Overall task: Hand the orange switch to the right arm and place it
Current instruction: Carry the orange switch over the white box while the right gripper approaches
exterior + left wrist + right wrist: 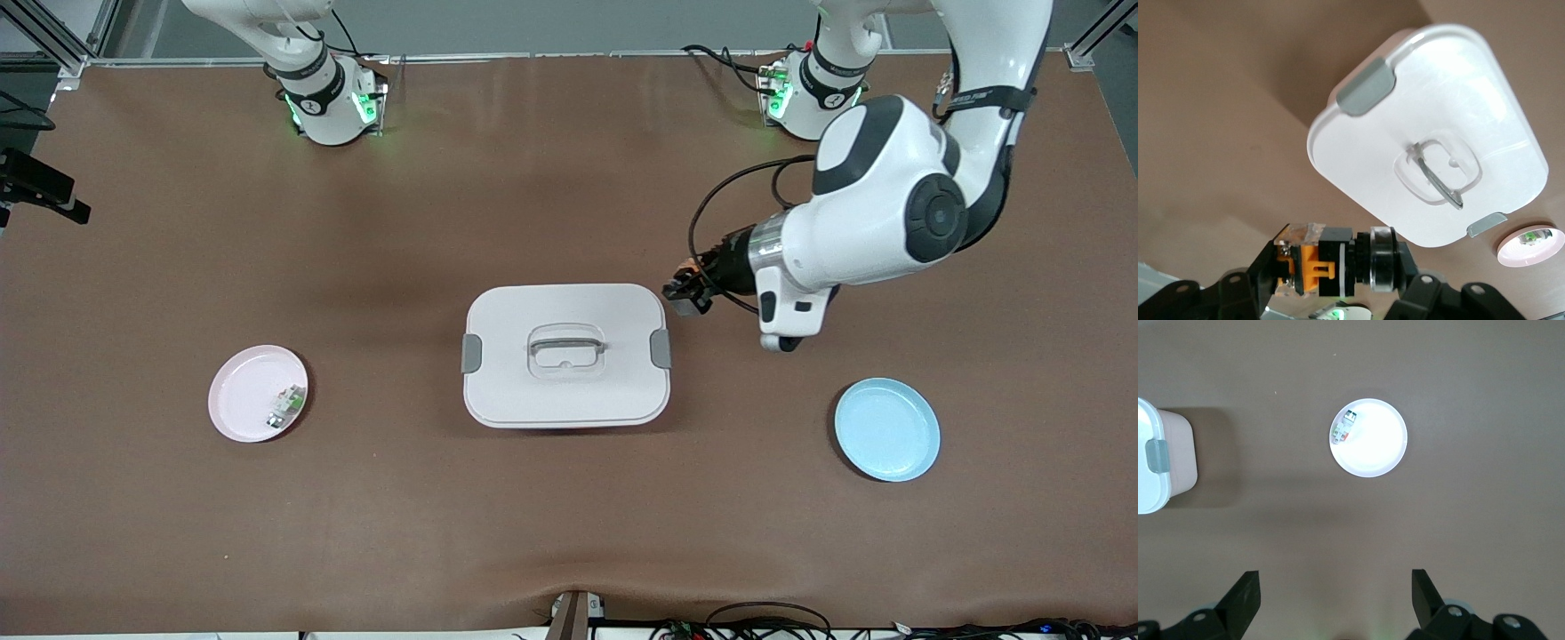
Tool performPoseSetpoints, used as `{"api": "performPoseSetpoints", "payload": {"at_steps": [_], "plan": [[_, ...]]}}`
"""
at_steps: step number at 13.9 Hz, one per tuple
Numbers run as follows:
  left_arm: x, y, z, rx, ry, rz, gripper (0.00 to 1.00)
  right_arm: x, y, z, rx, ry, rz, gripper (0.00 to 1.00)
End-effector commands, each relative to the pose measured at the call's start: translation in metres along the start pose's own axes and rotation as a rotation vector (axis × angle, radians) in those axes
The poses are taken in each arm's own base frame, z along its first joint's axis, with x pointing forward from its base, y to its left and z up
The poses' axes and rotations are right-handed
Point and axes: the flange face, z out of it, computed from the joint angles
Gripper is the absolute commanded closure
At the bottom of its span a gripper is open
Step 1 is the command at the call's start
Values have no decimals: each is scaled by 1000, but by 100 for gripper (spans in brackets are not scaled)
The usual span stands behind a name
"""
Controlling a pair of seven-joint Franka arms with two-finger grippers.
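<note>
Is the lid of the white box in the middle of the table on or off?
On. The lid lies flat on the white box, and both grey clips sit at its ends.

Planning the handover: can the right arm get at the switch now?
Probably yes: the left gripper holds the switch in open air beside the box, and the open right gripper carries nothing.

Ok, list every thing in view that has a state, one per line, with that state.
orange switch: held in the air beside the box, in the left tool.
left tool: shut on the orange switch.
right tool: open, empty, high over the table behind the pink plate.
white box: lid on, handle folded flat.
pink plate: holds a small white-and-green component.
blue plate: empty.
</note>
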Motion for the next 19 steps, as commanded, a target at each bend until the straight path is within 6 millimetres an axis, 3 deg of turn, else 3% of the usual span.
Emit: {"api": "performPoseSetpoints", "payload": {"at_steps": [1,3,5,9,12,14,15,19], "plan": [[-19,18,10,7,-41,-119,100,-6,-1,-1,15,-23,7,0],[-29,30,17,2,-87,-242,100,-5,-1,0,24,-20,-1,0],[-54,38,29,18,-97,-269,100,-5,-2,2,105,-22,-2,0],[-98,49,33,-14,-107,-299,100,-3,-11,41,333,-81,16,0],[-109,57,30,-71,-153,-332,100,-7,-15,63,505,-65,95,0],[-132,64,31,-123,-184,-347,100,-13,-32,71,553,-64,179,0],[-136,69,32,-153,-191,-369,100,-13,-51,74,561,-74,202,0],[-164,79,60,-180,-213,-372,100,-21,-111,88,642,-85,323,0]]}}
